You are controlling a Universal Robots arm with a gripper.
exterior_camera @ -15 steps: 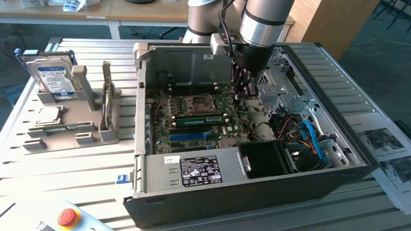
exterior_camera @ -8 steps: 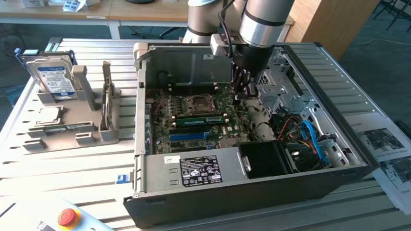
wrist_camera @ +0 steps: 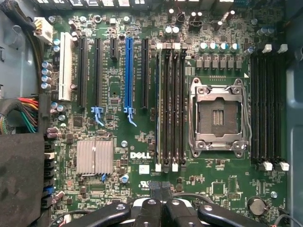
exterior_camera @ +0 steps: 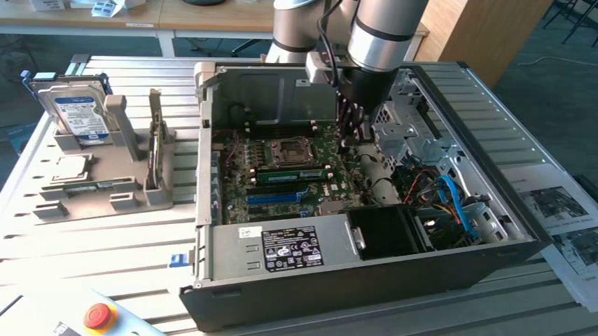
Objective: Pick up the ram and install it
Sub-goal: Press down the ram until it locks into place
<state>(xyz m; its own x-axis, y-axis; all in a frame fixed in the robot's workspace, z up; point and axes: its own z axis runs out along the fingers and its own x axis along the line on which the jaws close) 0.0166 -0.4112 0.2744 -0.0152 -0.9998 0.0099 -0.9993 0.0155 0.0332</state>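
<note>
The black robot hand (exterior_camera: 353, 129), clenched and empty, is hovering inside the open computer case (exterior_camera: 280, 280), near one end of the green ram stick (exterior_camera: 291, 175) sitting seated in the motherboard.

A ribbed, silver-grey metal table (exterior_camera: 112, 231) carries an open black desktop computer case (exterior_camera: 374, 280) at the centre of the exterior view. At nine o'clock from the case stands a grey plastic parts holder (exterior_camera: 94, 199), touching the tabletop. At four o'clock, white printed paper sheets (exterior_camera: 561, 217) lie flat just beside the case. At seven o'clock, near the table's edge, rests a pale box with a red emergency-stop button (exterior_camera: 98, 316).
</note>
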